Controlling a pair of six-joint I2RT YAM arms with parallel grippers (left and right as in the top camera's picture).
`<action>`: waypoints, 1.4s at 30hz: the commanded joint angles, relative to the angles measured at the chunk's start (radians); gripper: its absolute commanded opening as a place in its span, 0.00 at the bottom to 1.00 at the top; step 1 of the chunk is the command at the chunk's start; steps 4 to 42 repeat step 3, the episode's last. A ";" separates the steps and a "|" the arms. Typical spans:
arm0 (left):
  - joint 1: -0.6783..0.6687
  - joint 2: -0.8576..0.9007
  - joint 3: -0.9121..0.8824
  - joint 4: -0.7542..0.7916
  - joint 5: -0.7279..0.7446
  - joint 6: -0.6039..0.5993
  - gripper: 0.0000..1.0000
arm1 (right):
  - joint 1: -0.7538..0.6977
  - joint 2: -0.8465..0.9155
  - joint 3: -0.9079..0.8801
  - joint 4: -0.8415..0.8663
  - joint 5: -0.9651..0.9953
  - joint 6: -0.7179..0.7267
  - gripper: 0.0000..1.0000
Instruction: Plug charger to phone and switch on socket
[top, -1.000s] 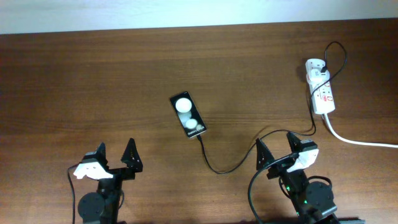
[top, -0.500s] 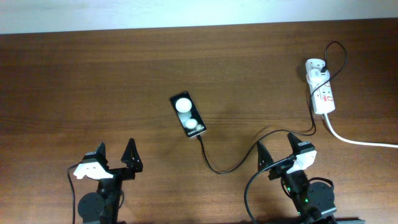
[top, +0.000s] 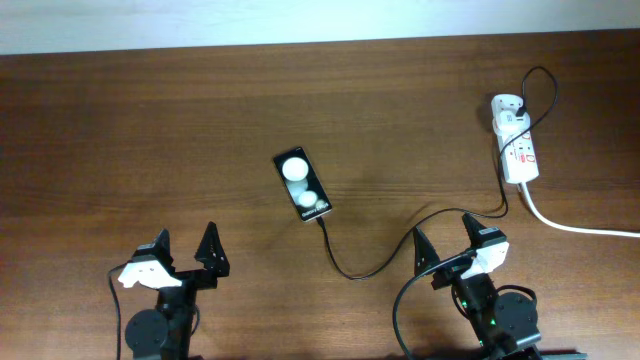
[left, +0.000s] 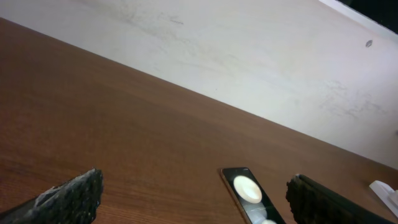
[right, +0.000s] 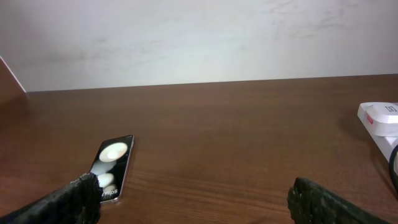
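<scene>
The black phone lies face up mid-table, with two white round spots. It also shows in the left wrist view and the right wrist view. The thin black charger cable runs from the phone's near end in a curve to the right, up to the white socket strip at the far right. Its plug tip sits at the phone's near edge. My left gripper is open and empty near the front edge. My right gripper is open and empty, front right.
The socket's thick white cord runs off the right edge. A corner of the socket shows in the right wrist view. A pale wall stands beyond the table's far edge.
</scene>
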 joint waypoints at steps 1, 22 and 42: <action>0.004 -0.006 -0.006 -0.002 0.003 0.019 0.99 | -0.007 -0.012 -0.007 -0.003 -0.013 -0.011 0.99; 0.004 -0.006 -0.006 -0.002 0.003 0.019 0.99 | -0.007 -0.012 -0.007 -0.003 -0.013 -0.011 0.99; 0.004 -0.006 -0.006 -0.002 0.003 0.019 0.99 | -0.007 -0.012 -0.007 -0.003 -0.013 -0.011 0.99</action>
